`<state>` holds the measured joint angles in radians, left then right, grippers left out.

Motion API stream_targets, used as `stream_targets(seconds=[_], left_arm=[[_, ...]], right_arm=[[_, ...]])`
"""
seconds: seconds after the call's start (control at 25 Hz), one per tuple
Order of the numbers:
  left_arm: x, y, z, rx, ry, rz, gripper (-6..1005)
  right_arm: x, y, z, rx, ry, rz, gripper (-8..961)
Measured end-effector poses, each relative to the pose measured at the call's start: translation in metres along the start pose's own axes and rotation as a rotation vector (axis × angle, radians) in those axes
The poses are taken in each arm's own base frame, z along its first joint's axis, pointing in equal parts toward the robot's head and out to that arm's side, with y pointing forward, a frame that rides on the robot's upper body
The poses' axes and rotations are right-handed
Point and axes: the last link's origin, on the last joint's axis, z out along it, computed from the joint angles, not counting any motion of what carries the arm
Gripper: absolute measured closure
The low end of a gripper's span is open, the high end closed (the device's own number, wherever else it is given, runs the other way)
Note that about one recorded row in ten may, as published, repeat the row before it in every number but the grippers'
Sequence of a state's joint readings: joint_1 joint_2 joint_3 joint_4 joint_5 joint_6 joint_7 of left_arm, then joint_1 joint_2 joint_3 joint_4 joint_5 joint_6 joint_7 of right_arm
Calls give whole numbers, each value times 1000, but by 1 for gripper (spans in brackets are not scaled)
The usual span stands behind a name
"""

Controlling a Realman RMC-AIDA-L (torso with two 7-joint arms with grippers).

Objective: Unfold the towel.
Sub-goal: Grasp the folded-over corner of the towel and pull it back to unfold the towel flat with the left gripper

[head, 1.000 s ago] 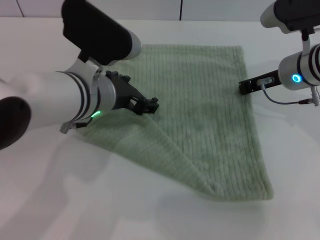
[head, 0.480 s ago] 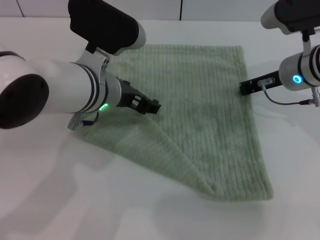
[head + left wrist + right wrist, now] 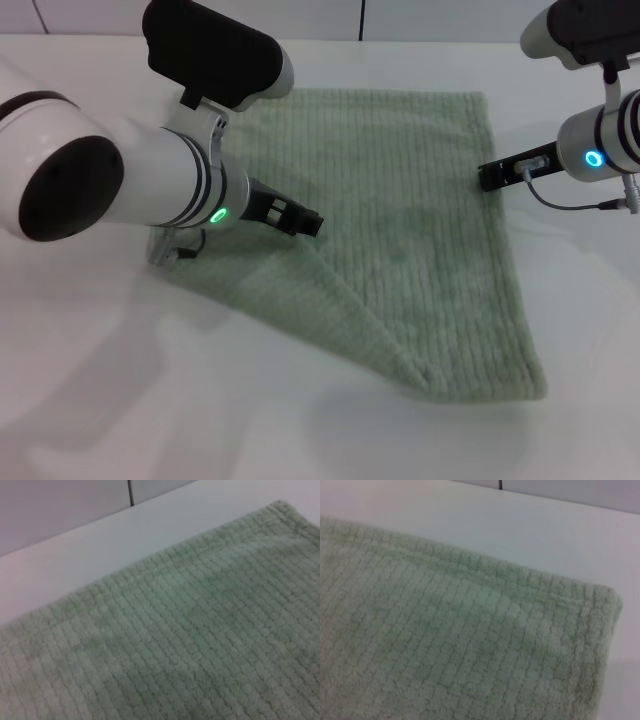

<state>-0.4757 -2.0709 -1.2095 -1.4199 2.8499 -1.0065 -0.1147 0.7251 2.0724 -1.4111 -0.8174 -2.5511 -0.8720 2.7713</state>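
Note:
The pale sage-green towel (image 3: 410, 220) lies on the white table (image 3: 200, 400), the largest thing in the head view. A diagonal fold ridge runs from its left-middle to the near corner, with a flap lying over the near-left part. My left gripper (image 3: 306, 222) hovers low over the towel's left part, at the top end of that ridge. My right gripper (image 3: 490, 175) sits at the towel's right edge, near the far right corner. The left wrist view shows ribbed towel (image 3: 190, 630) close up. The right wrist view shows the towel's hemmed edge and a corner (image 3: 600, 610).
White table surrounds the towel on all sides (image 3: 100, 350). A pale wall with a dark seam stands behind the table's far edge (image 3: 360, 18). A grey cable (image 3: 565, 205) hangs from my right wrist beside the towel.
My left arm has rolled and shifted, and its gripper tip has moved slightly lower over the towel. The right arm and the towel have not moved.

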Motion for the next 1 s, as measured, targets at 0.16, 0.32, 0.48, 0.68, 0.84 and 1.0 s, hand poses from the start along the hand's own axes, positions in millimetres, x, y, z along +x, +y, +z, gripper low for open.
stream_targets(seconds=[0.16, 0.32, 0.48, 0.68, 0.84, 1.0], left_arm=[[2, -1, 5, 5, -7, -2, 154], [3, 0, 9, 8, 0, -5, 154], [3, -1, 10, 14, 5, -3, 155], [1, -5, 11, 36, -2, -5, 155], [-2, -8, 14, 43, -10, -9, 156], [-3, -10, 15, 47, -16, -10, 156]], right_arm=[[0, 0, 0, 0, 1, 0, 954], [1, 0, 0, 0, 3, 0, 954], [1, 0, 0, 0, 4, 1, 954], [1, 0, 0, 0, 4, 1, 954], [1, 0, 0, 0, 4, 1, 954], [1, 0, 0, 0, 4, 1, 954]])
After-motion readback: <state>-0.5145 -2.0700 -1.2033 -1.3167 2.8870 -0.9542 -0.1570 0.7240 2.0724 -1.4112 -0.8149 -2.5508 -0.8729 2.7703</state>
